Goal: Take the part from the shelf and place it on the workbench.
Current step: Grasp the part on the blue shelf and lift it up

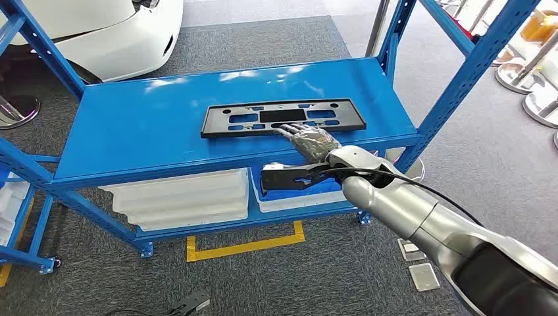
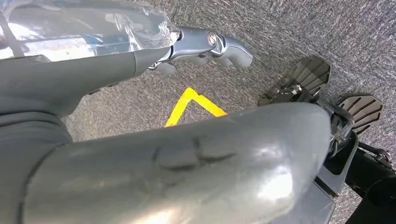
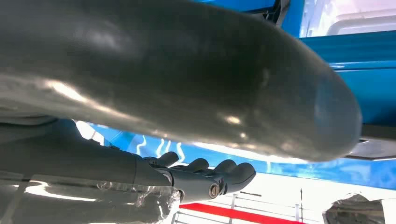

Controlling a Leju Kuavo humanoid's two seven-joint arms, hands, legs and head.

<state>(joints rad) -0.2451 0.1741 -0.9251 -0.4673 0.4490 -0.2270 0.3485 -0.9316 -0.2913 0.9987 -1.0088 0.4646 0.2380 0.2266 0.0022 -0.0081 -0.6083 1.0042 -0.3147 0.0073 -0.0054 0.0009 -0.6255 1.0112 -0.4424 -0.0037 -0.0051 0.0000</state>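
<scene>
Head view: my right robot hand (image 1: 311, 141), fingers spread, holding nothing, rests on black part (image 1: 250, 120) atop blue shelf (image 1: 131, 131).

My right arm (image 1: 421, 217) reaches forward and up from the lower right, its silver forearm bent toward the shelf (image 1: 164, 125). My right hand (image 1: 310, 140) lies palm down, fingers stretched out and a little apart, fingertips over the near edge of the black part (image 1: 230, 122). My left hand (image 2: 205, 46) hangs with fingers open, holding nothing.

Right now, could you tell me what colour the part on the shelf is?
Black part, on the blue shelf; head view.
</scene>
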